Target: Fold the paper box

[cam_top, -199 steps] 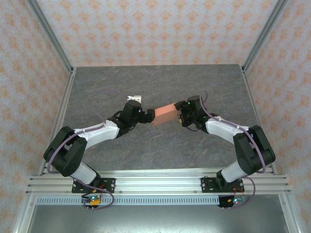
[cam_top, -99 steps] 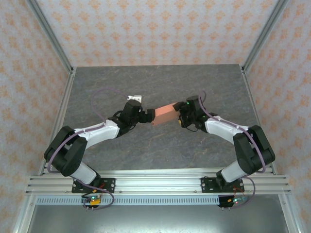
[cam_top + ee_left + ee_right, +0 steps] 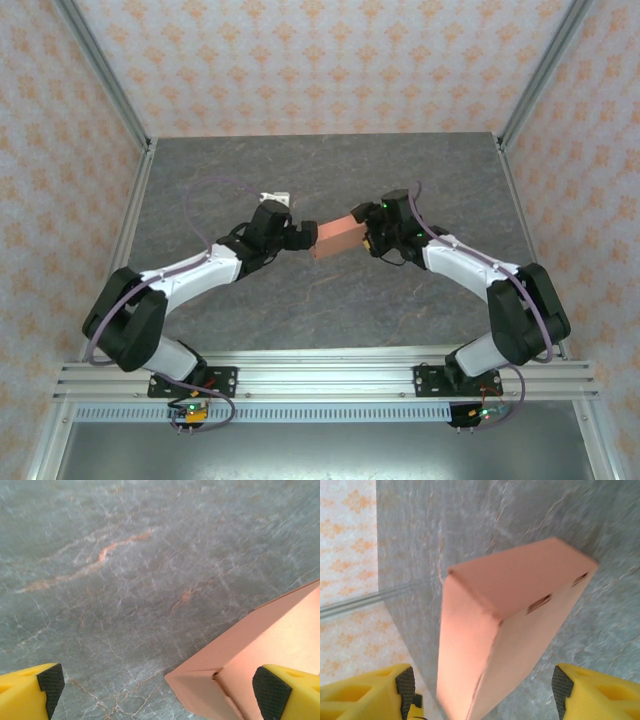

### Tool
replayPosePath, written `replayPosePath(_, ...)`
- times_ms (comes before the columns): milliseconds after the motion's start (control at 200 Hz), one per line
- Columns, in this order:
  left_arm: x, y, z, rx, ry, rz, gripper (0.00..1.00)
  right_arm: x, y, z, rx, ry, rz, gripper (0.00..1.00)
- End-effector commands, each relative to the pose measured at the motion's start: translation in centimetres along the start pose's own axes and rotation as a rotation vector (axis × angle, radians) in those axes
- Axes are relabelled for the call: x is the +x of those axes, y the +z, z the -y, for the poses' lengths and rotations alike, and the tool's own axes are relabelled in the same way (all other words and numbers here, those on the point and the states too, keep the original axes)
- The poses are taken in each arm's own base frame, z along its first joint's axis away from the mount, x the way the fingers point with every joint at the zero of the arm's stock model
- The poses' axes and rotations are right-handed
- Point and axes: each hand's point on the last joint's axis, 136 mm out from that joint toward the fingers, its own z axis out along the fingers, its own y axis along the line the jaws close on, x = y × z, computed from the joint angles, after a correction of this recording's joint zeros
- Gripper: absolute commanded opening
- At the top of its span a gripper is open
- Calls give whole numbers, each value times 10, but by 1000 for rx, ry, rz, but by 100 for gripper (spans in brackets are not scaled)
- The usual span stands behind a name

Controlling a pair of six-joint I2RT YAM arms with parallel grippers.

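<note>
Centrally, the right gripper (image 3: 368,236) stands part open at the salmon paper box (image 3: 335,237) above the table (image 3: 300,300). Jaws of the left gripper (image 3: 304,238) stand spread wide, one finger (image 3: 272,692) beside the box's corner

Grey marbled table (image 3: 330,170)

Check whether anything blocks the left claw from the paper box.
Nothing visible does. One end of the paper box sits between the fingers of the open left claw, over the table.
</note>
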Motion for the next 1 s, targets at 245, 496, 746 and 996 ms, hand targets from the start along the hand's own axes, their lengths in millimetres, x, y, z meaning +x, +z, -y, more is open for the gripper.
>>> replayPosePath(245, -45, -36, -12, -77, 86, 88, 100, 28, 27, 46, 32, 108, -88, 74)
replayPosePath(496, -32, -35, -29, -133, 77, 59, 100, 30, 3, 4, -11, 17, -102, 75)
replayPosePath(746, -35, -40, -59, -213, -8, 83, 100, 51, 13, -20, -50, -15, -204, 75)
replayPosePath(996, -27, -37, -80, -284, -37, 48, 100, 59, 30, 4, 43, -32, -230, 75)
